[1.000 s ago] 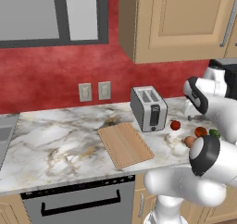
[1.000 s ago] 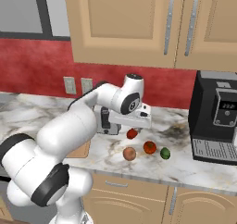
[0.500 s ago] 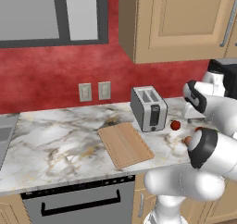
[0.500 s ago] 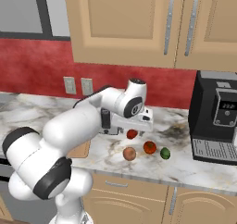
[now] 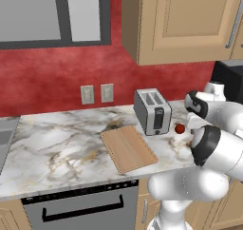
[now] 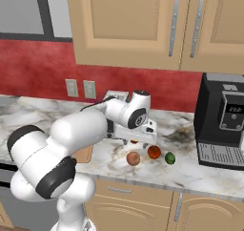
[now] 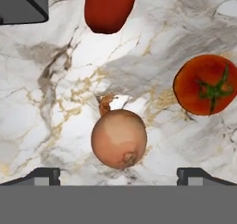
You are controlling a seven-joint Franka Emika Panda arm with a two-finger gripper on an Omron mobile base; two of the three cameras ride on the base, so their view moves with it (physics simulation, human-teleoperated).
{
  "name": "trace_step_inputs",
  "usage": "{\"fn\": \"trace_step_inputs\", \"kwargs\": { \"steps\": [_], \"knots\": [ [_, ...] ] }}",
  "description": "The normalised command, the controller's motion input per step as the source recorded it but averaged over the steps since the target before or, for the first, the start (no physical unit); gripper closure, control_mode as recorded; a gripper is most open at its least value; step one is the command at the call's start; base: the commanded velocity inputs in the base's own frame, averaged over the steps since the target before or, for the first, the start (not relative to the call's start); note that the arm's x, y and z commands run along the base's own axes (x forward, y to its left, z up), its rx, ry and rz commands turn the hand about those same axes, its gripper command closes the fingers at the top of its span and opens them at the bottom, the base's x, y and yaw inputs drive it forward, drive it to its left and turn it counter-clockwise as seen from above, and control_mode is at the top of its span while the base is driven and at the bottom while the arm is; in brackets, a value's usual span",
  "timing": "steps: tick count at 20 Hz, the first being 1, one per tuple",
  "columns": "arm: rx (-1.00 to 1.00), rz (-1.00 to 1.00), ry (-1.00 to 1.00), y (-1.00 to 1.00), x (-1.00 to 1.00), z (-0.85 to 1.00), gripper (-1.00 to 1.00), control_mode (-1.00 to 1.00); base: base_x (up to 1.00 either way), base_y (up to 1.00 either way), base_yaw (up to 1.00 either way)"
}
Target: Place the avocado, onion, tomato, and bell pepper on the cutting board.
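Marble counter (image 7: 55,102), tool (image 7: 118,174) lowered over onion (image 7: 119,138)

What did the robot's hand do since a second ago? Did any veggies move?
The hand swung lower over the counter, toward the onion, and is open above it, holding nothing. The onion, tomato, bell pepper and avocado stayed put on the counter. The cutting board and the toaster did not move either.
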Motion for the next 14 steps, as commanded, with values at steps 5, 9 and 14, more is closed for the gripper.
{"fn": "trace_step_inputs", "kwargs": {
  "steps": [5, 9, 14],
  "knots": [
    [0.00, -0.01, 0.05, 0.00, 0.00, -0.32, -1.00, -1.00, 0.00, 0.00, 0.00],
    [0.00, -0.01, 0.04, 0.00, 0.00, -0.26, -1.00, -1.00, 0.00, 0.00, 0.00],
    [0.00, -0.01, 0.04, 0.00, 0.00, -0.26, -1.00, -1.00, 0.00, 0.00, 0.00]
  ]
}}
